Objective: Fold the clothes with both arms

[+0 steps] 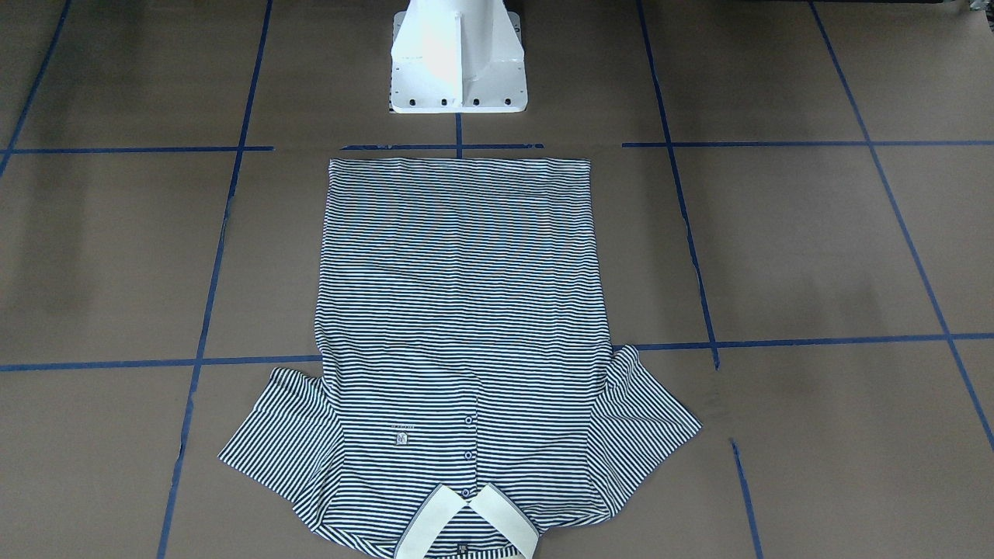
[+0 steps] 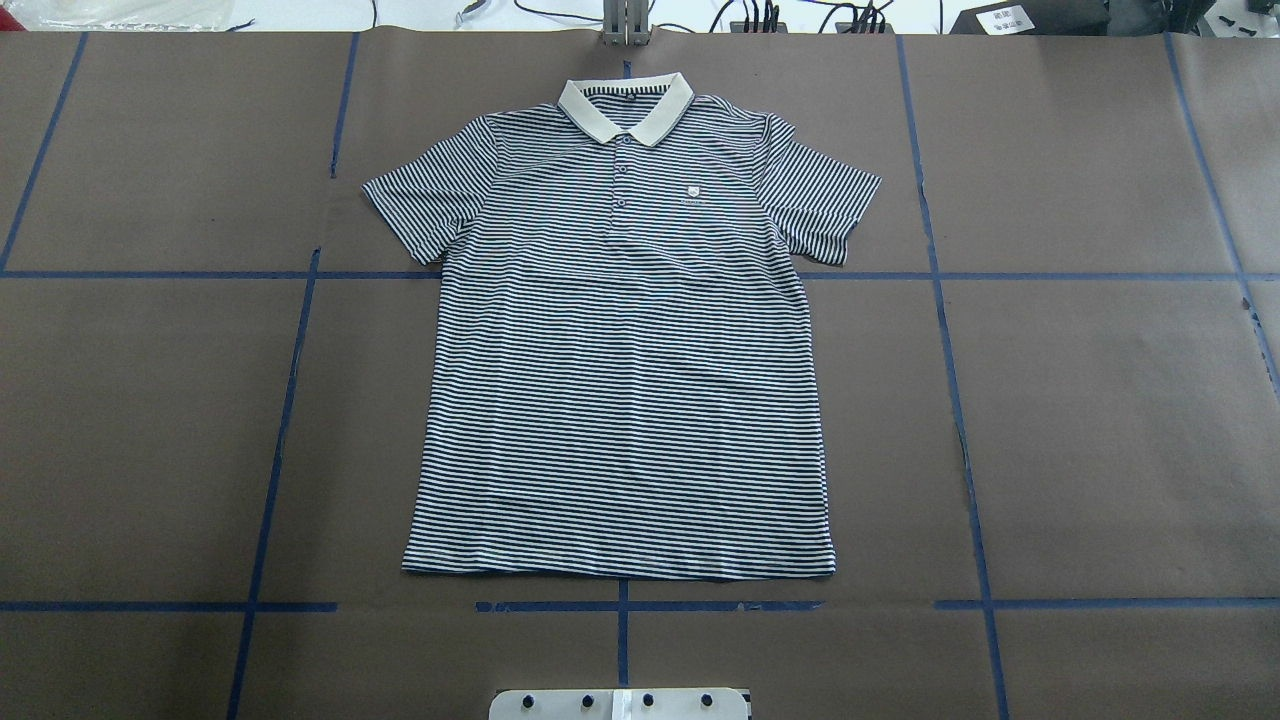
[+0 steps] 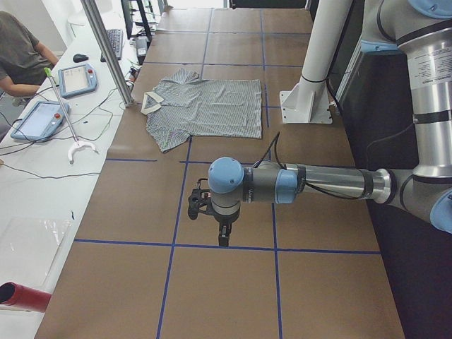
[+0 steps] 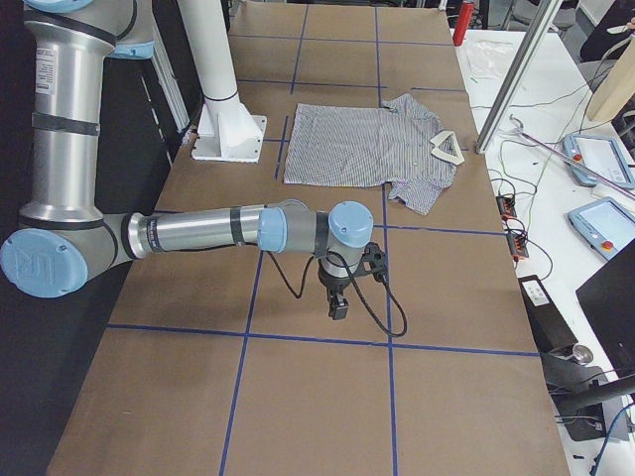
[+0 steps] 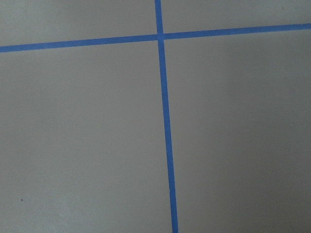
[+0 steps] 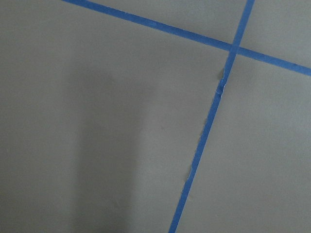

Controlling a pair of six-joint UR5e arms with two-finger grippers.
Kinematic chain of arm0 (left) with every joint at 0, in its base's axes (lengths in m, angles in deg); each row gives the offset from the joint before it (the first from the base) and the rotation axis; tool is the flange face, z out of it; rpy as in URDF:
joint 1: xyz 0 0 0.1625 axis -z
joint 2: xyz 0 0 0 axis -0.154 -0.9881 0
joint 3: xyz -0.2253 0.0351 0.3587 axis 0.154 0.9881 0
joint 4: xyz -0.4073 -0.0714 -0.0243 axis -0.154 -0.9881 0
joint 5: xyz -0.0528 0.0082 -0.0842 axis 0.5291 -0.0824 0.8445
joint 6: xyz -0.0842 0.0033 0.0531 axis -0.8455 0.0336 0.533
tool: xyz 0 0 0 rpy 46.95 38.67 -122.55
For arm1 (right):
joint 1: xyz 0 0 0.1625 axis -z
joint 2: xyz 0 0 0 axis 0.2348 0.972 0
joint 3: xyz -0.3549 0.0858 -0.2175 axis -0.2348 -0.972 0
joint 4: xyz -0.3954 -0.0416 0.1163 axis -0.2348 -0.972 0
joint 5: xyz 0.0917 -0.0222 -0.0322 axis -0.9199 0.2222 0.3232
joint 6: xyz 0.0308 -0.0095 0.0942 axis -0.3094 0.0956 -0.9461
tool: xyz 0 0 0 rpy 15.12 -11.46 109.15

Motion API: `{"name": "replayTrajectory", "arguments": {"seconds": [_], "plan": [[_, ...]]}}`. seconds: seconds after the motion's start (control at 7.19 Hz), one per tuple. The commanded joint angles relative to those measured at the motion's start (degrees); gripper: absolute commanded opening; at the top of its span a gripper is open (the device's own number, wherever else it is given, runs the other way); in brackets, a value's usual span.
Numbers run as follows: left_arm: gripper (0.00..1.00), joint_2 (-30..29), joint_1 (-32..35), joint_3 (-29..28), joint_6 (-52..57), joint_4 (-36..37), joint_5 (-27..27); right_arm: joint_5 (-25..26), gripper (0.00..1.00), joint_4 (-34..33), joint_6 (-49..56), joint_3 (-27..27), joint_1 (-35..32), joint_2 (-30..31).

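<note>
Overhead exterior view, going left to right: bare brown table (image 2: 150,400), then the polo shirt (image 2: 620,380) in the middle, then more bare table. No arm shows in this view. The shirt lies flat with its front up — buttons and little logo showing. Its long way runs straight away from the robot. The hem (image 2: 620,572) is close to the white pedestal base (image 1: 458,62), and the cream collar (image 2: 626,108) points to the far edge. One sleeve (image 2: 425,205) sticks out to the left and the other sleeve (image 2: 825,205) to the right. Nothing looks folded yet.

The left gripper (image 3: 224,236) shows only in the side view from the left end. It hangs over bare table near a crossing of blue tape lines (image 5: 165,121), well apart from the shirt. The right gripper (image 4: 338,307) hangs the same way at the other end. I cannot tell if the fingers of either one are wide or closed. Both wrist cameras see only table and tape.

So the shirt lies inward from each gripper — toward the table's middle — and neither arm looks nearer. I think each arm must come in sideways to its own side of the shirt.
</note>
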Motion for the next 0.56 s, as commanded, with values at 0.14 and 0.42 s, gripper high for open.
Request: {"name": "replayTrajectory", "arguments": {"seconds": [0.14,0.42], "plan": [[1.00,-0.2,-0.7,0.5,0.0,-0.3,-0.2,-0.2,1.00,0.4,-0.6,-0.1,0.0,0.0],[1.00,-0.2,-0.8,0.2,0.0,-0.3,-1.0,-0.1,1.00,0.4,-0.6,0.0,0.0,0.0]]}}
